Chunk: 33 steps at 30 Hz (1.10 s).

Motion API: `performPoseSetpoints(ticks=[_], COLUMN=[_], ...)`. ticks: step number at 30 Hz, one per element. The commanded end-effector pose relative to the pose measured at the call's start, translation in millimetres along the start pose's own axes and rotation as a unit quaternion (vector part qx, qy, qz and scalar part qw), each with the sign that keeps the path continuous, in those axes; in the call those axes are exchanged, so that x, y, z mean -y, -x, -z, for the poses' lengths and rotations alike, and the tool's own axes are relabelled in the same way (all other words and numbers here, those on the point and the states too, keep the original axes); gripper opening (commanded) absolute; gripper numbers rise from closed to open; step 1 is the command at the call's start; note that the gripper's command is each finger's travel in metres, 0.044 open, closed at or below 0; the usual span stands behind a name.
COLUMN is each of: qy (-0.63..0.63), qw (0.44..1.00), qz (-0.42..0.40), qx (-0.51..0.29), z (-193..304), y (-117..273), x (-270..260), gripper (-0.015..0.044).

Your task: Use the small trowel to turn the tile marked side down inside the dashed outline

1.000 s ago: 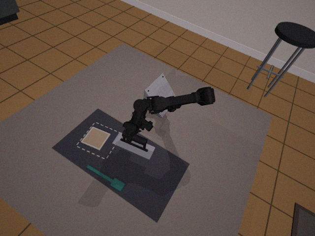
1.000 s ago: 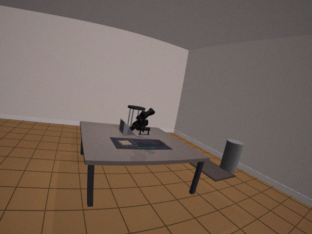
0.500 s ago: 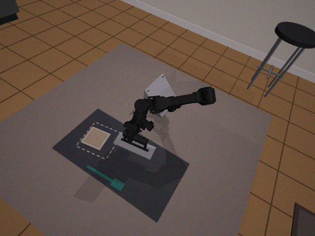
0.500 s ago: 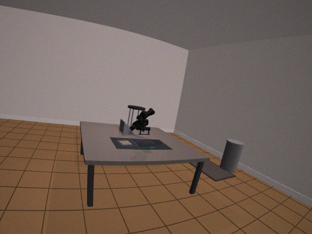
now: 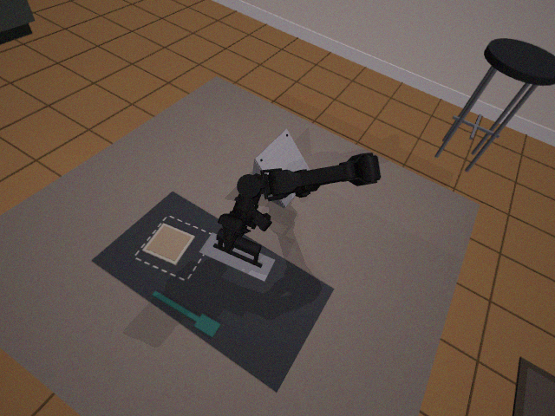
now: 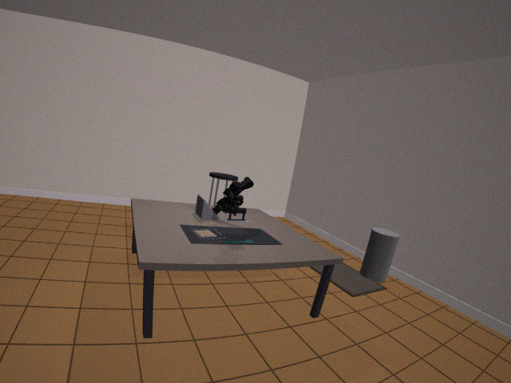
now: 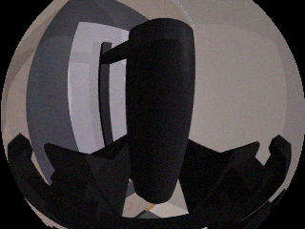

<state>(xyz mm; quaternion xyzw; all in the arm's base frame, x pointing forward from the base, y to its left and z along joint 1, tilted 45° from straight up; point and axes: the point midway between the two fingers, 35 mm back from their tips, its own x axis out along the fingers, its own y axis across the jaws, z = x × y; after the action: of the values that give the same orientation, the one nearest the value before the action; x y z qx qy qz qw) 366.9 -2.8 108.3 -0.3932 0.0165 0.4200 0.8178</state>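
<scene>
The tan tile (image 5: pixel 168 243) (image 6: pixel 204 233) lies flat on the dark mat (image 5: pixel 255 358) (image 6: pixel 266 238), inside the dashed outline (image 5: pixel 160 269), close to its left side in the top view. Its upper face is plain; no mark shows on it. My gripper (image 5: pixel 236 242) (image 6: pixel 235 211) (image 7: pixel 152 135) is shut on the black handle of the trowel. The trowel's pale flat blade (image 5: pixel 210 248) (image 7: pixel 86 86) is to the right of the tile, apart from it, and appears raised above the mat, with a shadow below. The fingertips are partly hidden in the top and exterior views.
A teal spatula (image 5: pixel 179 308) (image 6: pixel 239 242) lies near the mat's front edge, in front of the outline. A pale upright panel (image 5: pixel 282 154) (image 6: pixel 201 207) stands behind the arm on the table (image 5: pixel 381 246) (image 6: pixel 156 247). A black stool (image 5: pixel 519 60) stands beyond the table.
</scene>
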Motion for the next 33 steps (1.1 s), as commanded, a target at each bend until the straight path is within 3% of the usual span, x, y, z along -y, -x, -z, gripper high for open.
performPoseSetpoints(ticks=[1, 18, 33], qy=[0.001, 0.007, 0.168], qw=[1.000, 1.000, 0.968], qz=[0.004, 0.000, 0.015], qx=[-0.004, 0.008, 0.186], z=[1, -3, -89], y=[2, -4, -64], x=[2, 2, 29], gripper=[0.0000, 0.0000, 0.0000])
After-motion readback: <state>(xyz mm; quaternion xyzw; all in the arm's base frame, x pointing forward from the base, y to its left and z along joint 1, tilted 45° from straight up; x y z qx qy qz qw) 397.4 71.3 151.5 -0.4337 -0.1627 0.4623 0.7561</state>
